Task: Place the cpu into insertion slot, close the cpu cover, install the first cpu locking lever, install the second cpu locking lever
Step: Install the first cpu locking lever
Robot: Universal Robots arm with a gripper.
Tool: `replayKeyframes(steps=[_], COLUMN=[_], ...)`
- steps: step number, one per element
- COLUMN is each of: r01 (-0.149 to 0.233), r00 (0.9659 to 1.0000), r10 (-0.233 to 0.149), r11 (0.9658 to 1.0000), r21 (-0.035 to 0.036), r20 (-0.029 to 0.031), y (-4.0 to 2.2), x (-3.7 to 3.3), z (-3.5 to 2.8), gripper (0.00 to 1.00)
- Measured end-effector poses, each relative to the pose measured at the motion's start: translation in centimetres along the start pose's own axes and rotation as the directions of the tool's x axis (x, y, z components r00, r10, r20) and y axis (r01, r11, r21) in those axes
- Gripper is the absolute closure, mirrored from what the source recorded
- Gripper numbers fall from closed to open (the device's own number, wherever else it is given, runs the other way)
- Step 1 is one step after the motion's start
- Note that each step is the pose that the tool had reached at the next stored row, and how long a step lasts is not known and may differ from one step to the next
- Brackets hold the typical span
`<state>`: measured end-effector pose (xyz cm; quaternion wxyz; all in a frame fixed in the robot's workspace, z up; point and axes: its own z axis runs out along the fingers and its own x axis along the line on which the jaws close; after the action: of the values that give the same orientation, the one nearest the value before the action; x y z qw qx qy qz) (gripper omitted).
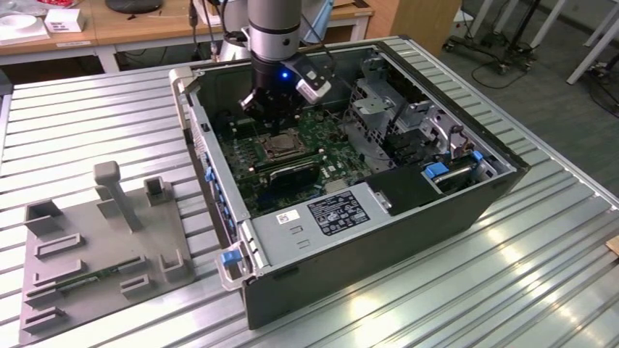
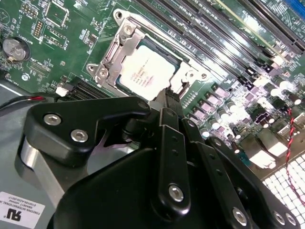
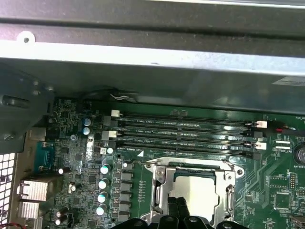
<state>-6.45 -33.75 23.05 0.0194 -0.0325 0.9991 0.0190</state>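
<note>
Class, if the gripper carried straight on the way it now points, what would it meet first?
Probably the cpu cover, at its edge beside the cpu; depth is unclear.

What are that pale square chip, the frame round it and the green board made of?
Chip: seemingly metal-topped, matte pale grey with a dull sheen. Frame: likely bare steel, silvery and glinting. Board: probably coated fibreglass, glossy green with fine printed lines.

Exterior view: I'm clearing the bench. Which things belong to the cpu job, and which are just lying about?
Job: cpu, cpu cover, gripper, motherboard.
Lying about: grey plate, white boxes.
</note>
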Motion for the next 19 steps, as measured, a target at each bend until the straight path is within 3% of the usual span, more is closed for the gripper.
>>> replayKeyframes(steps=[3,9,12,15,19], r01=[0.000,0.000,0.000,0.000,0.001], r00=[1.0000,1.0000,1.0000,1.0000,0.9999], r10=[0.000,0.000,0.000,0.000,-0.001], r11=[1.0000,1.0000,1.0000,1.0000,1.0000], r21=[0.0001,0.0001,0.0001,0.0005,0.0011], r20=[0.0000,-0.0001,0.0015,0.0068,0.0173], y=[0.00,0.04,0.05,0.10,0.19], x=[0.00,-0.04,0.09,0.74,2.13], z=[-0.19,-1.35,-1.37,-1.37,-1.38], gripper=[0.89,0.89,0.89,0.89,0.89])
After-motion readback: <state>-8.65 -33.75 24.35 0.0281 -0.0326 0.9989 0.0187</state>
